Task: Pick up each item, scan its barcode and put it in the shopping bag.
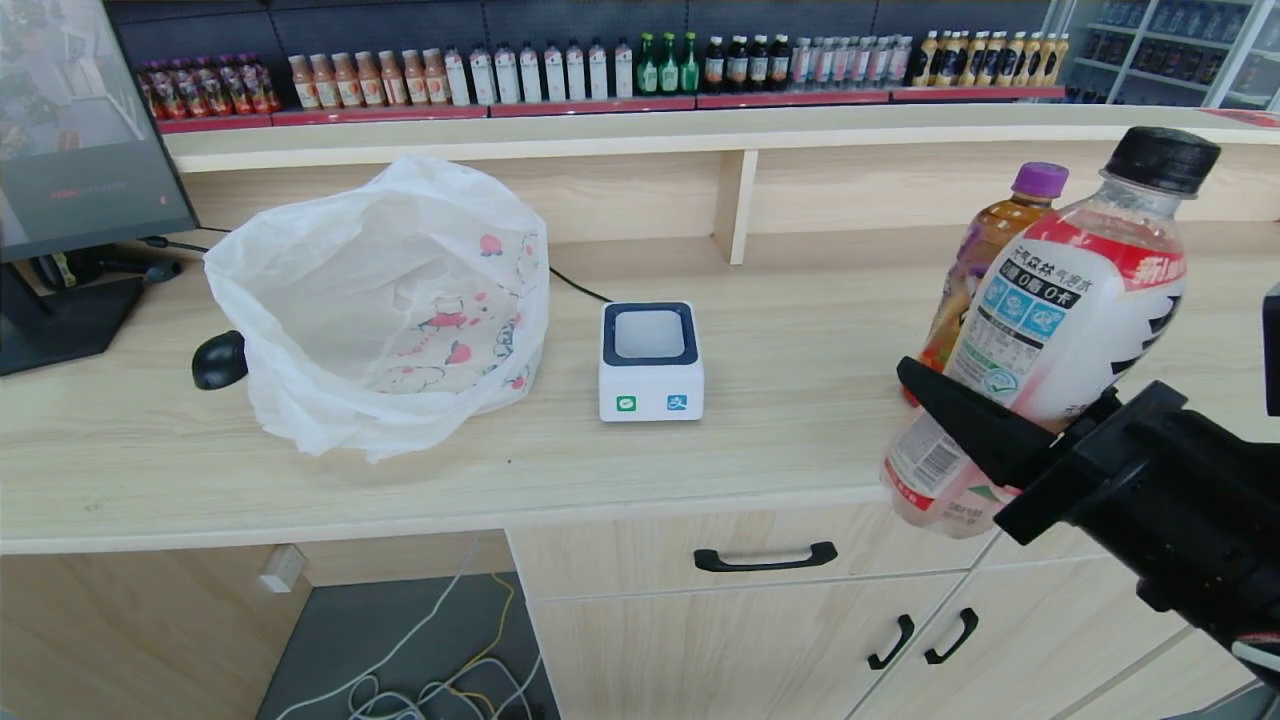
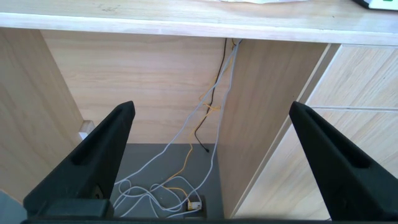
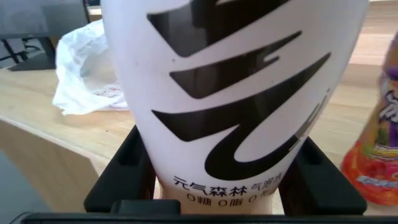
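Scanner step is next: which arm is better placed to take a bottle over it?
Right. The right hand grips the black-capped bottle, held up to the right of the scanner with its barcode showing. The left hand hangs open and empty above the level of the counter top.

We saw a monitor [image 1: 90, 120] at the surface's [image 1: 780, 440] left and a row of bottled drinks [image 1: 600, 70] behind. Loose cables [image 2: 163, 186] lay on the floor beneath, beside a black-handled drawer [image 1: 740, 590].

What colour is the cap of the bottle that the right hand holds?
The bottle has a black cap, clearest in the head view.
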Available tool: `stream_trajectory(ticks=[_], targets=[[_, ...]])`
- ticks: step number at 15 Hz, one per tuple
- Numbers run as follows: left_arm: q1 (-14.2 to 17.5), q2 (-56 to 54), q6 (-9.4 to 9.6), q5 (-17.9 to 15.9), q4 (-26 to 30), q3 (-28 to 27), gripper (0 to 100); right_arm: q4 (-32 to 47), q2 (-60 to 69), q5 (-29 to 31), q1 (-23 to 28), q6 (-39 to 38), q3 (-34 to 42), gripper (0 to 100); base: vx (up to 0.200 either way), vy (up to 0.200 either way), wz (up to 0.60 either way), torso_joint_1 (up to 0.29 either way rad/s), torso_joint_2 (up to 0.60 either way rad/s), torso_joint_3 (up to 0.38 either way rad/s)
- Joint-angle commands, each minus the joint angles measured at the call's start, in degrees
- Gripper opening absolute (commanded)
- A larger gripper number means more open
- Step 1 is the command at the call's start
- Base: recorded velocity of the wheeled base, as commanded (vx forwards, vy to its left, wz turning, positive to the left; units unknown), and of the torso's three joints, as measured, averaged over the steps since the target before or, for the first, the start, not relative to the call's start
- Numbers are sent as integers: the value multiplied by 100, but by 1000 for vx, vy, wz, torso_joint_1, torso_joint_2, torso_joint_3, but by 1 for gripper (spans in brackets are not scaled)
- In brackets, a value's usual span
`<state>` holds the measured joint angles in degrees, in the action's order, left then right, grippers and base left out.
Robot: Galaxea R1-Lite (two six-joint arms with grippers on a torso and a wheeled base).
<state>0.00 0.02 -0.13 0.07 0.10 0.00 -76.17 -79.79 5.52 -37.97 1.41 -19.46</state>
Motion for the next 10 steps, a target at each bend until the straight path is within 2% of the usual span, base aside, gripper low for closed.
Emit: stream_trajectory(ticks=[1, 4, 7, 9, 10], targets=[[0, -2, -4, 1, -1, 0, 100, -3, 7, -315, 0, -177, 21, 0, 0, 0, 0, 0, 0, 0], [0, -2, -4, 1, -1, 0, 100, -3, -37, -1018, 0, -695, 38, 0, 0, 0, 0, 0, 0, 0], [0, -2, -4, 1, -1, 0, 100, -30, -178, -1888, 0, -1574, 21, 0, 0, 0, 0, 0, 0, 0], [0, -2, -4, 1, -1, 0, 100, -47, -195, -2099, -8, -2145, -58, 0, 0, 0, 0, 0, 0, 0], [0, -2, -4, 1, -1, 0, 100, -47, -195, -2178, -52, -2690, -181, 0, 0, 0, 0, 0, 0, 0]])
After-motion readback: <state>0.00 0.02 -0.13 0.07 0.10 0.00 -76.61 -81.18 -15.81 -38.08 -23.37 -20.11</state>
